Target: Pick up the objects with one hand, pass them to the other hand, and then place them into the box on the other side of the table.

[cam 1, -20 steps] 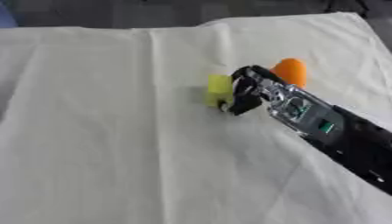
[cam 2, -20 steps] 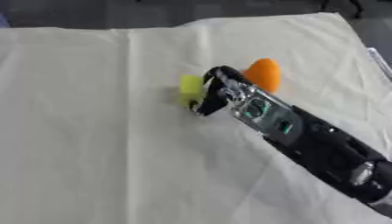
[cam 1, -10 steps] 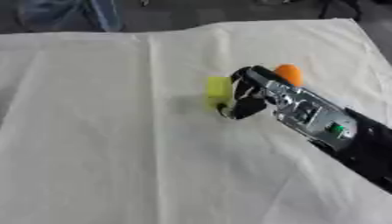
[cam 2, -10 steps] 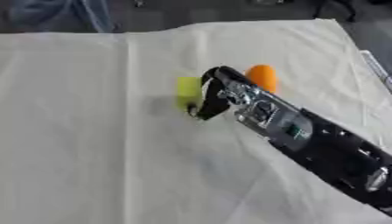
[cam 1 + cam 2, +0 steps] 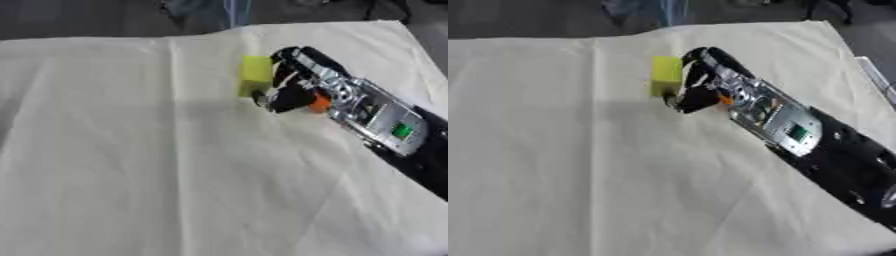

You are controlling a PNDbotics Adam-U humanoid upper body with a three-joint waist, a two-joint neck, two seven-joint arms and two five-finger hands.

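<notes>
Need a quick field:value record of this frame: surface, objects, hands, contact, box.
surface: table covered with a cream cloth
objects: yellow block; orange object, mostly hidden under the hand
right hand: right hand reaches in from the right, fingers curled round the yellow block
contact: fingers hold the yellow block; the orange object is not held
left hand: not in view
box: not in view

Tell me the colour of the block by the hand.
Yellow block, clearest in the left eye view.
</notes>
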